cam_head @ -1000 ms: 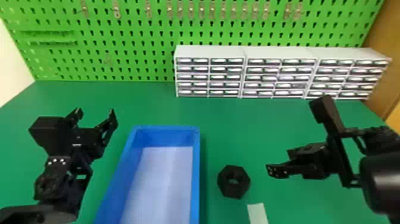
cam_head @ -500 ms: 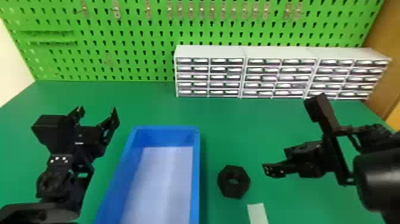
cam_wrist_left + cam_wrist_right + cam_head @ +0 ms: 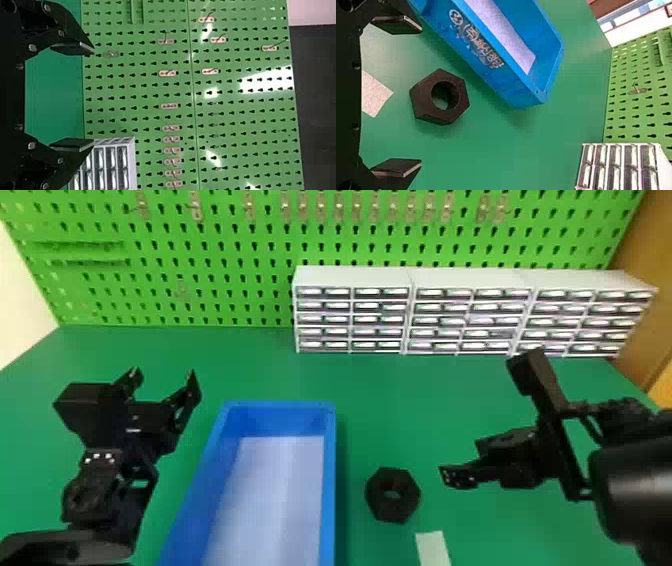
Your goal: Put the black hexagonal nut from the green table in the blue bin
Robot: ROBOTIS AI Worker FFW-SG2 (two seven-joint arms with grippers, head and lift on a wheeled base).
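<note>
Black hexagonal nut (image 3: 378, 496) lies near the right pincer (image 3: 456, 477), apart from its widely spread fingers.

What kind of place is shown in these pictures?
Probably a workshop or robotics lab bench: a green pegboard with metal hooks, small drawer cabinets, and a blue bin on a green table.
</note>
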